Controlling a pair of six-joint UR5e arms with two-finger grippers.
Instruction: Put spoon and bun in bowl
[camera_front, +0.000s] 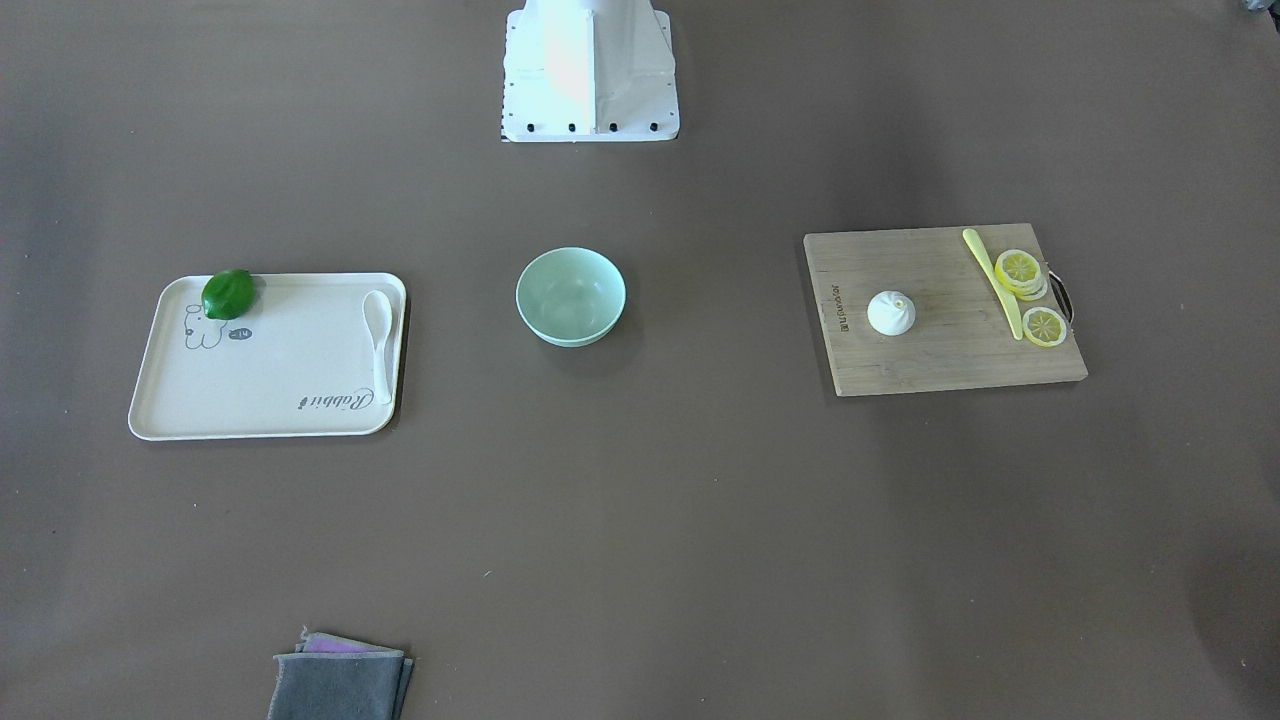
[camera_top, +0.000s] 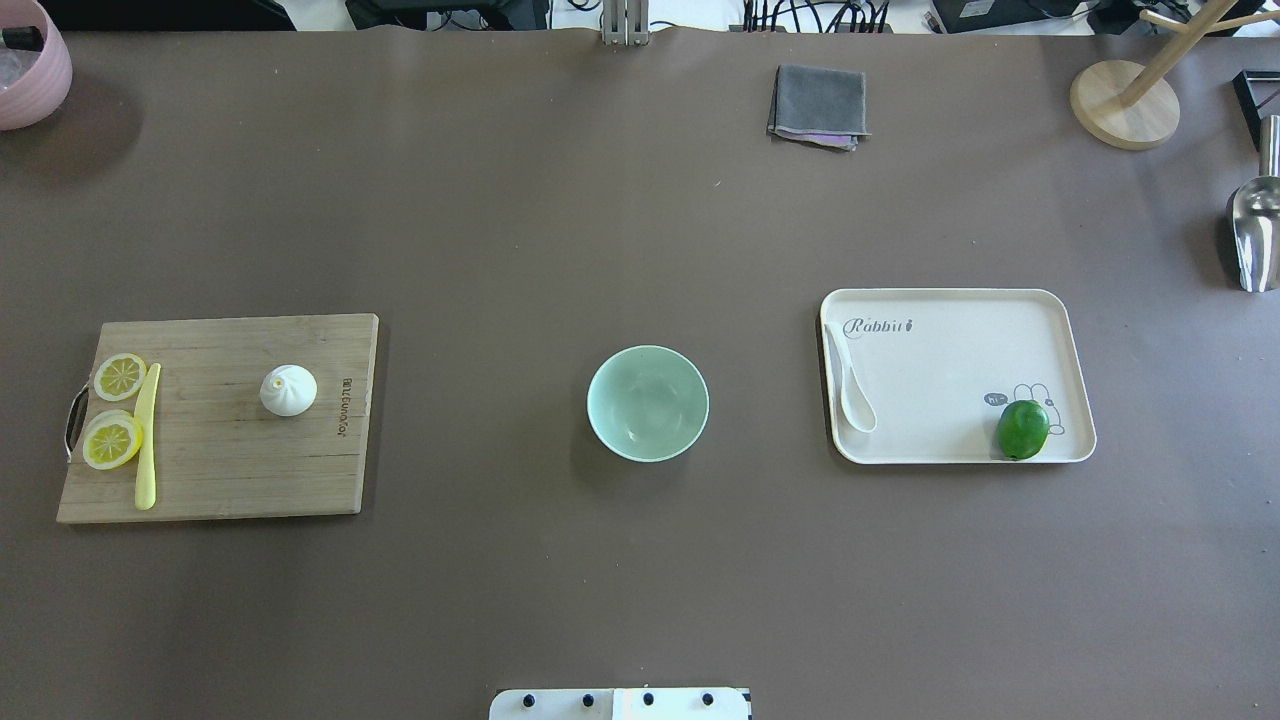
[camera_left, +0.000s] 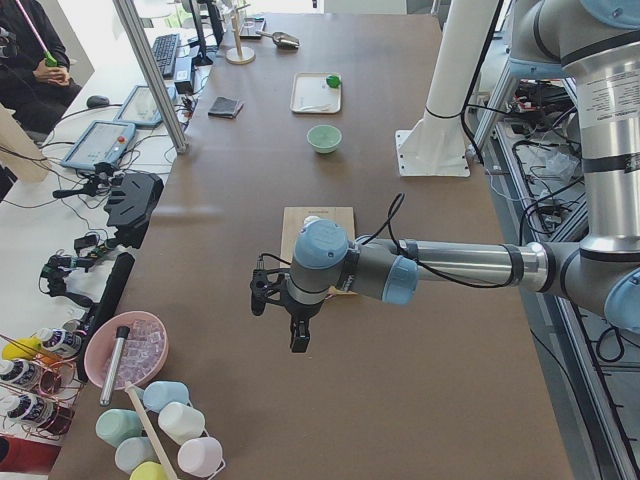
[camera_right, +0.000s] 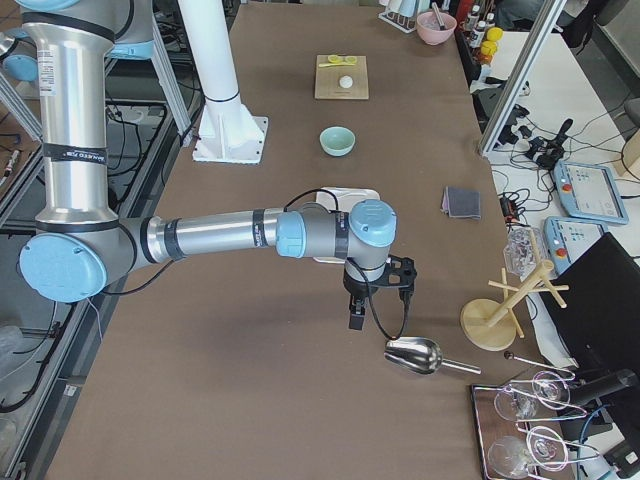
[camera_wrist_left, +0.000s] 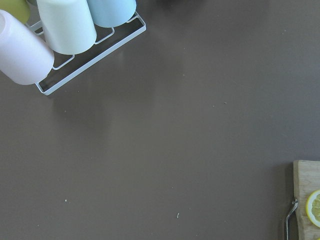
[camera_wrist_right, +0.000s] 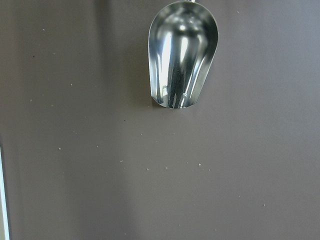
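Bowl is set midway, bun left, spoon right, for short reaches; whether left gripper and right gripper are wide cannot be told.

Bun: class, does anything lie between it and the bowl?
Nothing visible. The bun sits on the board, bare table runs from the board to the bowl, and the knife and lemon slices lie on the bun's far side.

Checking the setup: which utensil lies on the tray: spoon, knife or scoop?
The white spoon, along the tray's edge nearest the bowl; the yellow knife lies on the cutting board, the metal scoop on the bare table.
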